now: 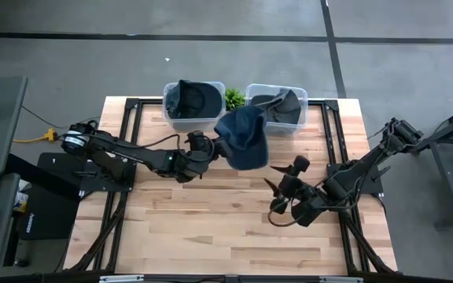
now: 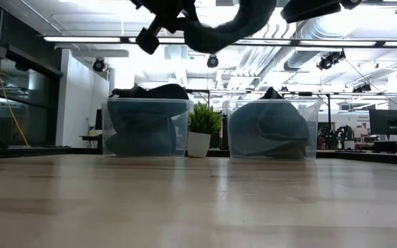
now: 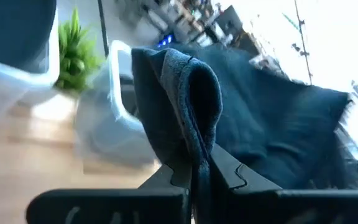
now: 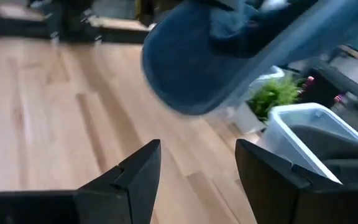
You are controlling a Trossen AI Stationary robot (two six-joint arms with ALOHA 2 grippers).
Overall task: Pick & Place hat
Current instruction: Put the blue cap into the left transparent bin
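A dark blue hat (image 1: pixel 243 137) hangs in the air above the table's far middle, just in front of the two bins. My left gripper (image 1: pixel 214 148) reaches in from the table's left and is shut on it. In the low view the hat (image 2: pixel 227 24) shows at the top, well clear of the tabletop. My right gripper (image 1: pixel 274 196) stands open to the right of the hat and nearer the front, with nothing between its fingers (image 4: pixel 143 169). From there the hat (image 4: pixel 197 68) shows ahead of it and higher. My left gripper pinches a bunched fold of the hat's cloth (image 3: pixel 196 158) between its two fingers, several layers thick. The fingers come nearly level from the table's left. The hat is lifted clear of the table and spreads out beyond the fingertips toward the right.
Two clear plastic bins stand at the table's far edge, the left bin (image 1: pixel 171 118) and the right bin (image 1: pixel 299 124), each with dark hats inside. A small green plant (image 1: pixel 234 98) in a white pot sits between them. Bare wooden tabletop (image 1: pixel 211 228) lies toward the front.
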